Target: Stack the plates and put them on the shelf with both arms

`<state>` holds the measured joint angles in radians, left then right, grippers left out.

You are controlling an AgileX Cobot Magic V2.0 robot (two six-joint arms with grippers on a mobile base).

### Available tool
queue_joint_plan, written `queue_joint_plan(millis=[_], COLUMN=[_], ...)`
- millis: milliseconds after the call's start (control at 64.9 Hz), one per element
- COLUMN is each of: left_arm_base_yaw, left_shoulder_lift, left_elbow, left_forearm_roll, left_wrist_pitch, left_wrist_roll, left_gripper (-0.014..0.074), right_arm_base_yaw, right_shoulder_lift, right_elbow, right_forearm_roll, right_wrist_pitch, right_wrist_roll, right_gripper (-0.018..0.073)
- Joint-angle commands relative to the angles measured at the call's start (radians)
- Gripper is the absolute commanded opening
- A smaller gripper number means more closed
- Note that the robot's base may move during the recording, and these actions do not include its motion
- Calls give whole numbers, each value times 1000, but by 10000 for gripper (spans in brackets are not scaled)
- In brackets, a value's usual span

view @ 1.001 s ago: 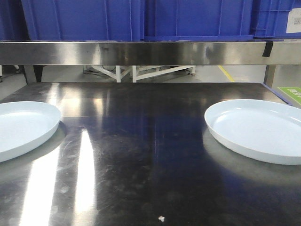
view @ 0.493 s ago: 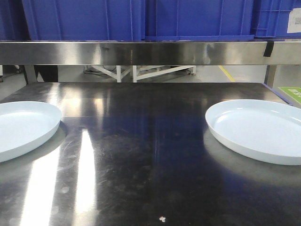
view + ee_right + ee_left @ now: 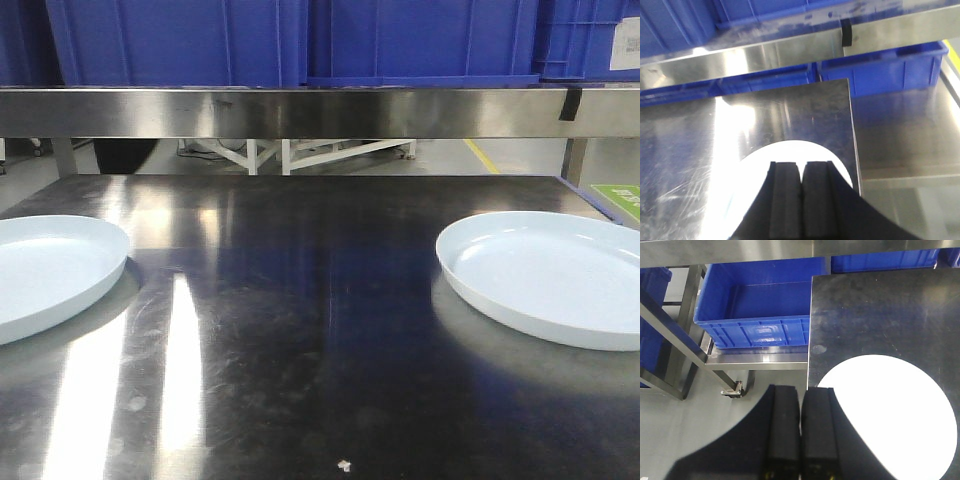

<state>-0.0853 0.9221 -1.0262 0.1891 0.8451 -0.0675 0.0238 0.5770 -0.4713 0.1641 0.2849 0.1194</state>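
A glossy pale blue-white round plate (image 3: 50, 265) sits at far left and its twin plate (image 3: 550, 275) at right, on the steel tabletop (image 3: 300, 330). They look hard, slippery and breakable; pinch the low rim. Left claw (image 3: 801, 395) and right claw (image 3: 800, 167) have fingers together, holding nothing.

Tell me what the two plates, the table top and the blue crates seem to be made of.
Left plate and right plate: glossy pale blue-white, with soft highlights on the rim; glazed ceramic or melamine, I cannot tell which.
Table top: brushed stainless steel, by its mirror-like reflections and fine scratches.
Blue crates: moulded plastic, by the uniform colour and ribbed walls.
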Motion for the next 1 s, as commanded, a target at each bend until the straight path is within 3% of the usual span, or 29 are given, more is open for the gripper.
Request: queue_joint_plan(millis=[0, 493, 616, 678, 770, 863, 986], left_arm_base_yaw=[-7, -7, -7, -7, -7, -7, -7], left_shoulder_lift=[-5, -5, -5, 2, 27, 71, 153], left_elbow=[-37, -37, -37, -37, -37, -37, -37], left_forearm_roll=[8, 6, 6, 4, -19, -58, -77], left_wrist_pitch=[-67, -91, -114, -119, -117, -111, -108], left_wrist_roll=[-3, -3, -3, -3, -11, -26, -44], left_gripper=[85, 87, 185, 292, 470, 531, 529], right_arm_base_yaw=[-5, -5, -5, -5, -5, -5, -5], right_shoulder_lift=[121, 382, 397, 399, 399, 400, 400], right_elbow=[-100, -169, -169, -169, -169, -169, -169], right_forearm_roll=[1, 1, 1, 1, 1, 1, 1], right_wrist_pitch=[-71, -224, -227, -228, -234, -239, -238], right_wrist_roll=[-12, -12, -12, -12, -12, -12, -12], right_gripper=[18, 18, 29, 97, 335, 531, 546])
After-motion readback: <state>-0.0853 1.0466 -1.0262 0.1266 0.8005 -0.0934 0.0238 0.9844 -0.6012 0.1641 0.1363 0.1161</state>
